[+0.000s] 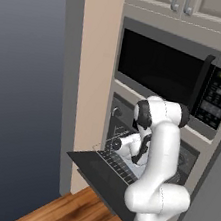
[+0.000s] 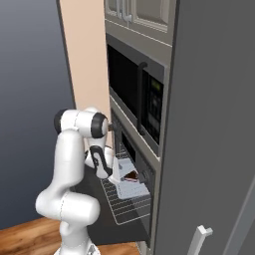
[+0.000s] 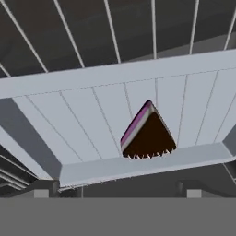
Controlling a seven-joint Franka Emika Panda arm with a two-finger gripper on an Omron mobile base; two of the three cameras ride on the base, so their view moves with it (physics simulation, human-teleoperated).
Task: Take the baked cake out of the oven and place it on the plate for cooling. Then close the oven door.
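Oven door (image 1: 93,168) down; cake (image 3: 146,134) in tray (image 3: 92,115) on rack, 12 o'clock of gripper (image 3: 117,189), jaws apart, empty. Lift, plating, closing left.

Black microwave (image 1: 175,80) w/ keypad above, cabinets (image 1: 192,6) atop, prob. wood floor (image 1: 73,213).

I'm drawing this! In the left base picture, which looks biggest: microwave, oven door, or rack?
1. microwave
2. oven door, partly hidden by the arm
3. rack, mostly hidden, so unsure
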